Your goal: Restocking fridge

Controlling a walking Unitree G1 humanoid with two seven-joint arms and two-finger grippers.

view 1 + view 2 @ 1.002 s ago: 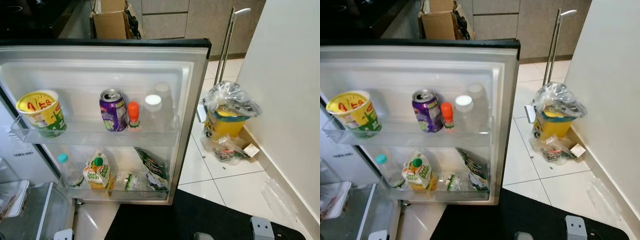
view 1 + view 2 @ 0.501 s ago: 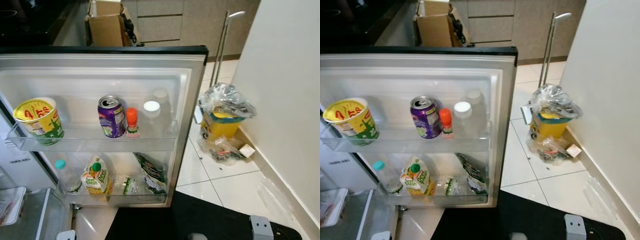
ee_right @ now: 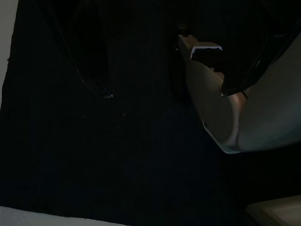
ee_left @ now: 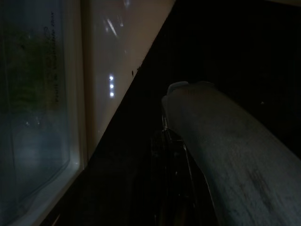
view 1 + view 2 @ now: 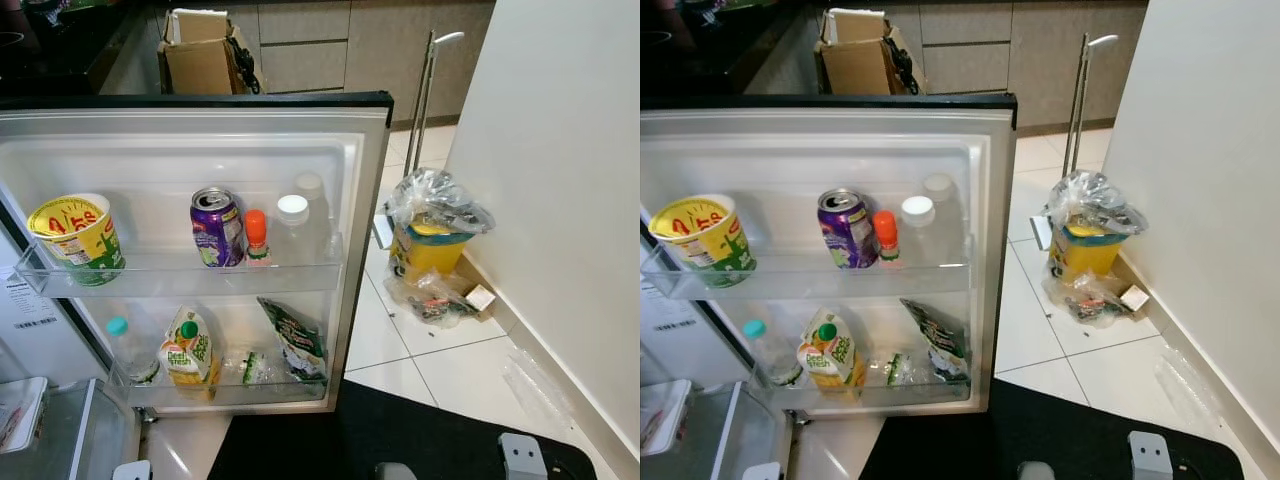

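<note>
The fridge door (image 5: 365,180) is standing open. On its upper shelf a yellow tub (image 5: 75,238) is sitting at nine o'clock of a purple can (image 5: 217,227), with an orange-capped bottle (image 5: 256,235) touching the can at three o'clock. A juice carton (image 5: 190,352) is leaning on the lower shelf. A bagged yellow bin (image 5: 432,235) is standing by the wall. I cannot tell how either gripper's jaws stand.

Upper door shelf (image 5: 180,282): one yellow instant-noodle cup (image 5: 75,238), one purple can (image 5: 217,227), one small orange-capped bottle (image 5: 256,235), one clear white-capped bottle (image 5: 295,222).

Lower door shelf (image 5: 220,392): one teal-capped water bottle (image 5: 128,348), one juice carton (image 5: 188,352), one green snack bag (image 5: 293,340), one small clear packet (image 5: 252,368).

Floor: one yellow bin (image 5: 426,250) with one plastic bag liner (image 5: 437,198); one cardboard box (image 5: 200,55) behind the door.
</note>
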